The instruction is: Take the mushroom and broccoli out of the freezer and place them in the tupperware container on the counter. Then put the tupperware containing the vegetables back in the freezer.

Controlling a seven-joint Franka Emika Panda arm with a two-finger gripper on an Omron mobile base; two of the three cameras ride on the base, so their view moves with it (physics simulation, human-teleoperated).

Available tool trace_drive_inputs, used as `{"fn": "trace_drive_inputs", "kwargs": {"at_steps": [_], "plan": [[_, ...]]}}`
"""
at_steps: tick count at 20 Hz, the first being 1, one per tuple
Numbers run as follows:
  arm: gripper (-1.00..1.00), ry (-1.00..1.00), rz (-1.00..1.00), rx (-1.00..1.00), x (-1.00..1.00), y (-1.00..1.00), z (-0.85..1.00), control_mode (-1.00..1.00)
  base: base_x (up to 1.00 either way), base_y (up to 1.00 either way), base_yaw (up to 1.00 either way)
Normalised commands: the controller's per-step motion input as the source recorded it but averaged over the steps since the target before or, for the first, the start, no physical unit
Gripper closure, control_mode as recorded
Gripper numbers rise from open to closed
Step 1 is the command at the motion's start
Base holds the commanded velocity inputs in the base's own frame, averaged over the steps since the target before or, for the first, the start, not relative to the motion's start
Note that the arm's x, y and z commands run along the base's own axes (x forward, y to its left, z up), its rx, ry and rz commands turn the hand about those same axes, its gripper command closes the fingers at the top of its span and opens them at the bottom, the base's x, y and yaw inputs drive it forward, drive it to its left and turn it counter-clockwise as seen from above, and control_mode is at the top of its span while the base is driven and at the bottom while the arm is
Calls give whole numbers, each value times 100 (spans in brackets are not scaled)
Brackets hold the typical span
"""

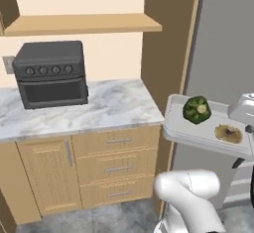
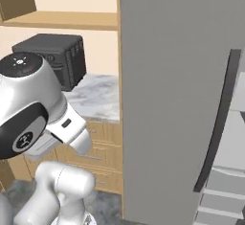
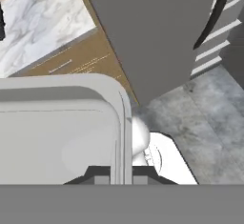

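We are gripping the tupperware container [image 1: 174, 123] by its rim in our gripper [image 3: 122, 178], carrying the broccoli [image 1: 196, 109] and mushroom [image 1: 228, 133]; the freezer [image 2: 172, 99] door is standing just beyond it.

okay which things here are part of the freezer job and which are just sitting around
Part of the job: the container, held up off the counter; the broccoli and mushroom in it; the freezer; the gripper, clamped on the container's rim.

Just sitting around: the oven, the shelf, the drawers.
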Motion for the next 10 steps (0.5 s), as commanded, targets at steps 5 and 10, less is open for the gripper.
{"fn": "trace_drive_inputs", "kwargs": {"at_steps": [5,10], "plan": [[100,0,0,0,0,0,0,100,4,-100,3],[100,0,0,0,0,0,0,100,13,-86,19]]}}
